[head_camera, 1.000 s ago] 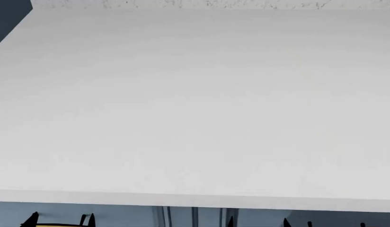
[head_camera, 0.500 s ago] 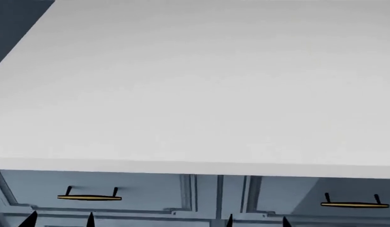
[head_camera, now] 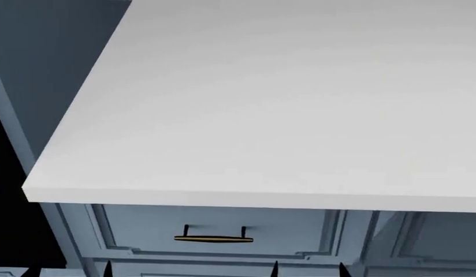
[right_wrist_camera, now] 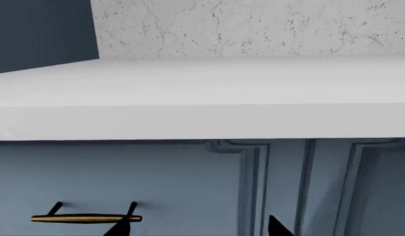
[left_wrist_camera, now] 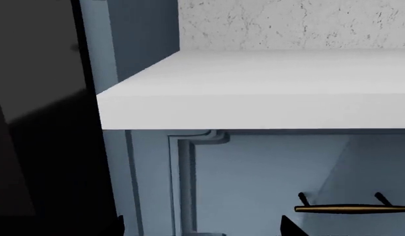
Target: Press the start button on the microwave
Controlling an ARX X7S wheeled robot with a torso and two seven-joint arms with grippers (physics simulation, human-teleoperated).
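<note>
White counter [head_camera: 269,115] filled most of the head view, its left front corner showing, with a dark blue side panel [head_camera: 45,69] rising beside that edge. Below the counter's front lip ran blue cabinet fronts; one drawer [head_camera: 215,228] carried a brass bar handle [head_camera: 213,238] on two black posts. Microwave not visible in any of the three views, so its start button could not be placed. Along the lower edge of the head view, black fingertip points only: left pincer [head_camera: 69,270] and right pincer [head_camera: 307,269], tips apart in each pair, both released, nothing between them. Left wrist view looked at the counter's corner from low down, speckled pale wall [left_wrist_camera: 294,24] behind the slab, a dark tall surface [left_wrist_camera: 39,118] close alongside, and a brass handle on the cabinet front near one black fingertip [left_wrist_camera: 291,227]. Right wrist view showed the counter edge-on, the same speckled wall behind, framed cabinet panels [right_wrist_camera: 301,187] beneath, and a brass handle just beside a black fingertip [right_wrist_camera: 117,228]. Neither pincer touched the counter or the cabinet
</note>
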